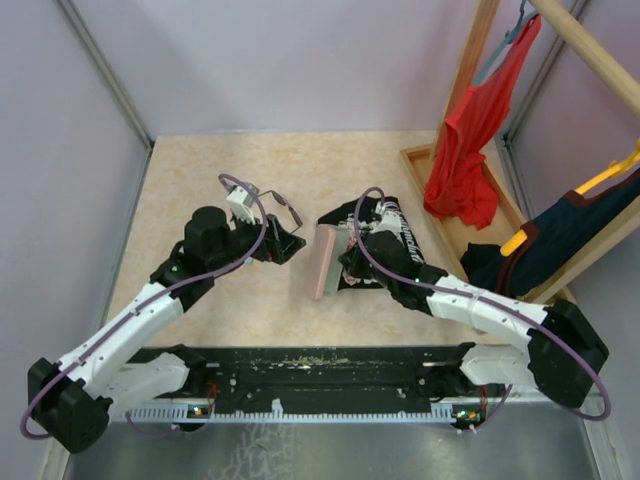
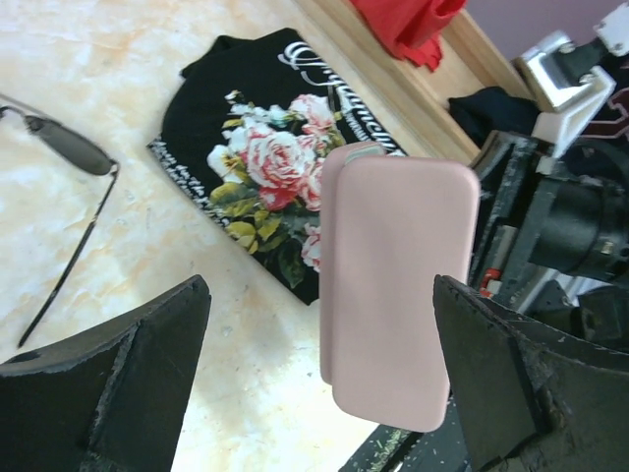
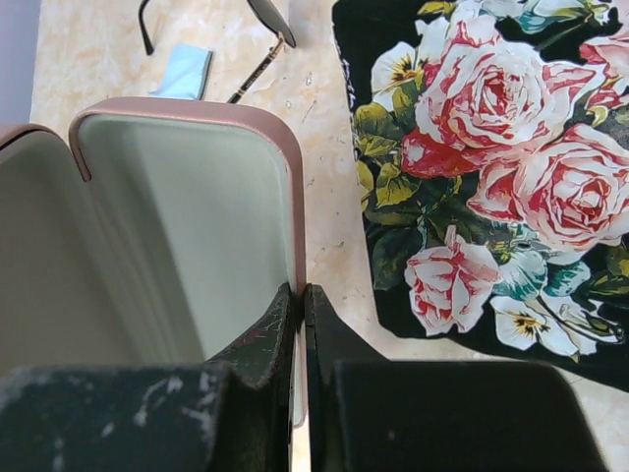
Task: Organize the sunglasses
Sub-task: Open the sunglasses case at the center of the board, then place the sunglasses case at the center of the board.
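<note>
The sunglasses (image 2: pixel 69 147) lie on the beige table, thin dark frame and dark lenses, left of the case; they also show at the sunglasses (image 1: pixel 284 209) and the sunglasses (image 3: pixel 267 18). The pink case (image 1: pixel 325 262) is held open in the air in the middle. My right gripper (image 3: pixel 303 295) is shut on the case's (image 3: pixel 187 226) rim, one finger inside against the pale lining. My left gripper (image 2: pixel 322 324) is open, facing the case's (image 2: pixel 398 295) pink back with nothing between its fingers. In the top view it (image 1: pixel 283 243) sits just below the sunglasses.
A black T-shirt (image 3: pixel 491 147) with a rose print lies right of the case. A small light-blue cloth (image 3: pixel 185 71) lies by the sunglasses. A wooden rack (image 1: pixel 470 70) with a red garment (image 1: pixel 470 150) and dark clothes (image 1: pixel 560 240) stands at the right.
</note>
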